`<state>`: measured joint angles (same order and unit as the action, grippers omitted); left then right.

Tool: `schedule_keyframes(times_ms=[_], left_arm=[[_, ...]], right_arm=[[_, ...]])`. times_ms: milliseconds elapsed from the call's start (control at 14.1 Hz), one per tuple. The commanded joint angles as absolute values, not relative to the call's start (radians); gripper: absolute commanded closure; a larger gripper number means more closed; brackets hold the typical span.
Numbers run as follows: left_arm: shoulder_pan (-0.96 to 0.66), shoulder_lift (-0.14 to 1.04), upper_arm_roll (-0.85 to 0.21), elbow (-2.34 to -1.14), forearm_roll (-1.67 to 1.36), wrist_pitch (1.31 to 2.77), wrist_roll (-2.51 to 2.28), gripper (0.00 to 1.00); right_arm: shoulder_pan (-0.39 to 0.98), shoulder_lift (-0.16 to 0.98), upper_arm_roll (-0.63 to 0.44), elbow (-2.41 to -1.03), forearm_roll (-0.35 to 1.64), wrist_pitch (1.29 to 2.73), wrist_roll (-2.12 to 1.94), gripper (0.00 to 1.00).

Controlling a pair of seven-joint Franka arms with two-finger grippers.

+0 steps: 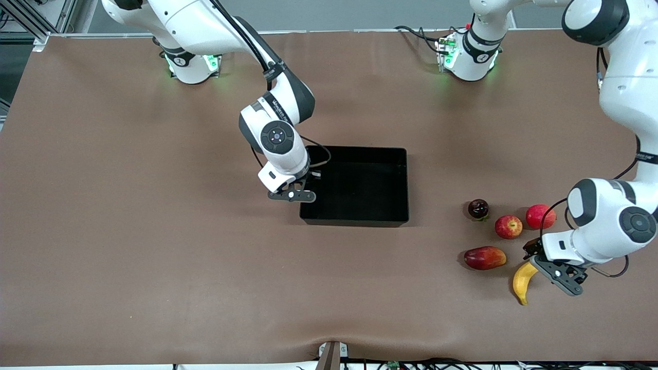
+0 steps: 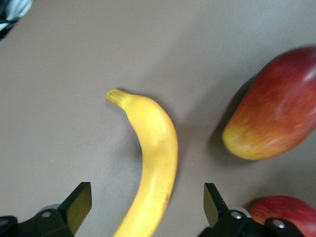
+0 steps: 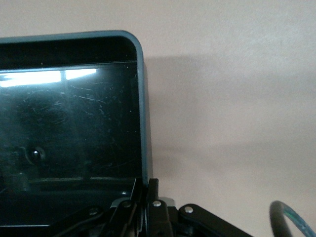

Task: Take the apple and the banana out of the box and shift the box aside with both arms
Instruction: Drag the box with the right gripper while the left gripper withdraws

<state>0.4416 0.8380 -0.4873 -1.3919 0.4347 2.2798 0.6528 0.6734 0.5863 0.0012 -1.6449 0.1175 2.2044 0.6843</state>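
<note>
- Over the banana [image 2: 154,163], at the left arm's end of the table [image 1: 128,231], my left gripper [image 2: 143,203] hangs low with fingers [image 2: 78,202] spread wide, one each side of the fruit, not touching it as far as I see.
- Banana lies flat on the brown table, curved; its stem end points away from my left wrist. Nothing grasps it.
- Mango [image 2: 274,106], red-yellow, oblong, lies beside the banana, a bit apart, toward the right arm's end.
- Apple [image 1: 508,226], small, round, red w/ yellow patches, sits farther from the front camera than the mango. A 2nd red round fruit [image 1: 540,216] is just beside it, toward the left arm's end, and partly under my left arm in the front view.
- Dark glossy cherry-like fruit [image 1: 478,208] sits near the apple, toward the box.
- Box [image 1: 398,185], black, open-top, low walls, stands about mid-table, well apart from the fruits. Nothing lies inside it.
- My right gripper [image 1: 303,196] is at the box wall on the right arm's side, close to the corner nearer the front camera. Fingers [image 3: 152,197] are clamped on that thin wall, one inside and one outside, as the right wrist view shows.
- Box bottom rests on the table, level, not tilted.
</note>
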Motion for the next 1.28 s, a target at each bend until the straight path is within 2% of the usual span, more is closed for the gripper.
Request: schedule_keyframes(times_ms=[0, 567, 709, 1063, 1205], left_arm=[[0.44, 0.732, -0.517, -1.413, 0.42, 2.153, 0.519, 0.0], [0.442, 0.539, -0.607, -1.425, 0.342, 1.889, 0.128, 0.0], [0.442, 0.483, -0.615, -1.463, 0.322, 1.881, 0.046, 0.0], [0.443, 0.321, -0.635, -1.601, 0.316, 1.876, -0.141, 0.0], [0.443, 0.278, -0.637, -1.617, 0.301, 1.856, -0.146, 0.0]], right_arm=[[0.617, 0.537, 0.003, -1.626, 0.133, 2.151, 0.68, 1.0], [0.37, 0.4, 0.003, -1.629, 0.198, 1.93, 0.404, 1.0], [0.307, 0.387, 0.002, -1.637, 0.204, 1.882, 0.323, 1.0], [0.089, 0.354, 0.002, -1.707, 0.209, 1.875, 0.059, 1.0], [-0.003, 0.357, 0.002, -1.733, 0.209, 1.879, -0.047, 1.0]])
